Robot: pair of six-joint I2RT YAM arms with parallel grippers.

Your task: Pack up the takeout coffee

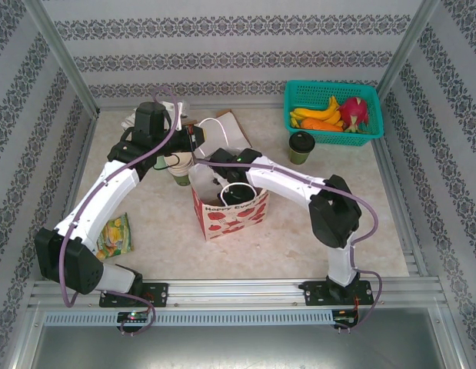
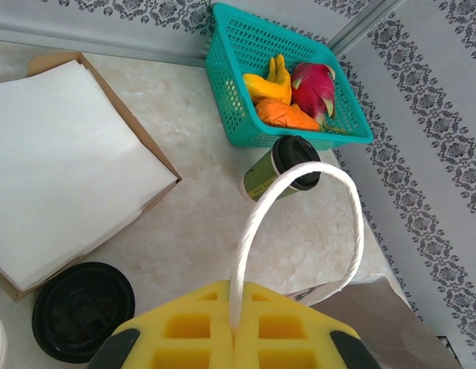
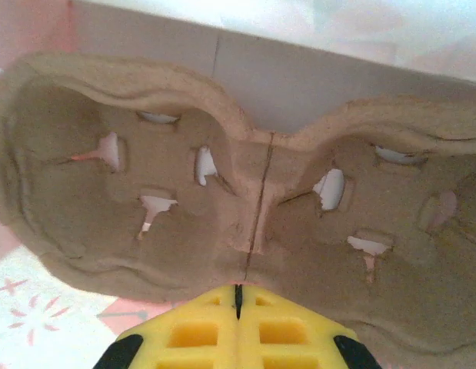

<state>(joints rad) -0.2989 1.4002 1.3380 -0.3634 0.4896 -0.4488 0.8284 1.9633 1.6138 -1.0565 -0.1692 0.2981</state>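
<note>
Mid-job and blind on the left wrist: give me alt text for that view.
The left gripper is shut on the white rope bag handle. Beyond it the takeout coffee stands beside the teal fruit basket; a loose black lid lies at lower left.

pale walls banded with grey damask along the top and sides, aluminium posts in the upper corners, cream mottled surface at centre, metal rail along the bottom, even bright light
</note>
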